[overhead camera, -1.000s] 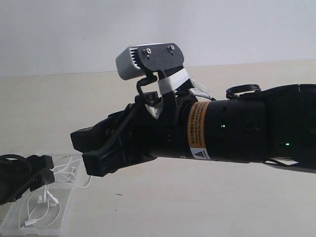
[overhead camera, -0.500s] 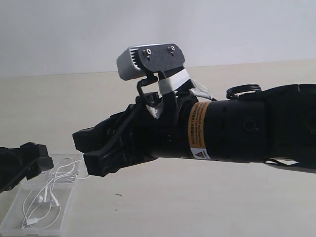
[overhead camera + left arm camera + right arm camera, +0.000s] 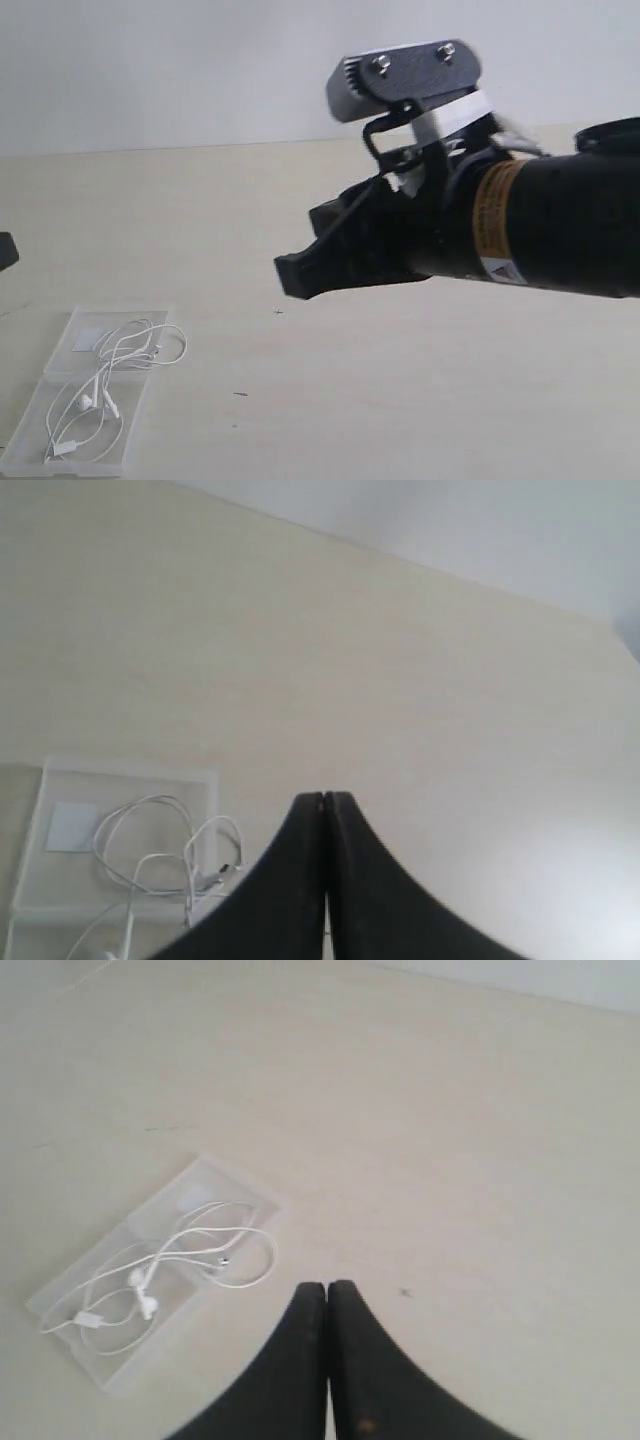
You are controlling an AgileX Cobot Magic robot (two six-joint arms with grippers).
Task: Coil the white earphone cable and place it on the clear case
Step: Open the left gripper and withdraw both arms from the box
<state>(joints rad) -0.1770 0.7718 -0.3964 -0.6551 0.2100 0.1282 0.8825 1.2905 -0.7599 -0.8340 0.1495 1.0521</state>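
Moved since the earlier frames: the right arm (image 3: 540,235) has shifted toward the right of the exterior view. The left end effector (image 3: 324,800) has left the case, and both end effectors have gone from spread to pressed together.

1. Table (image 3: 330,400): pale, plain surface that carries everything below.
2. Right arm: black tube with a grey wrist camera (image 3: 400,75) on top. It bears an orange label (image 3: 492,225) with a warning triangle (print too small to read). The right end effector (image 3: 326,1290) has its fingers pressed together, holds nothing, and hangs above the table well apart from the case.
3. Left end effector: fingers pressed together, nothing between them. In the exterior view only a dark sliver shows at the left edge.
4. Clear case (image 3: 140,385): two transparent halves opened flat, end to end, near the left front of the table. The long axis runs from far to near.
5. White earphone cable (image 3: 104,385): lies loosely looped on the case and along its length. The loops sit over the far half, and one loop spills past the case edge onto the table.
6. Label patch (image 3: 92,340): whitish, in the far half (no writing legible).
7. Earbuds (image 3: 84,401): both lie around the middle of the case.
8. Plug (image 3: 62,449): lies at the right edge of the far half.
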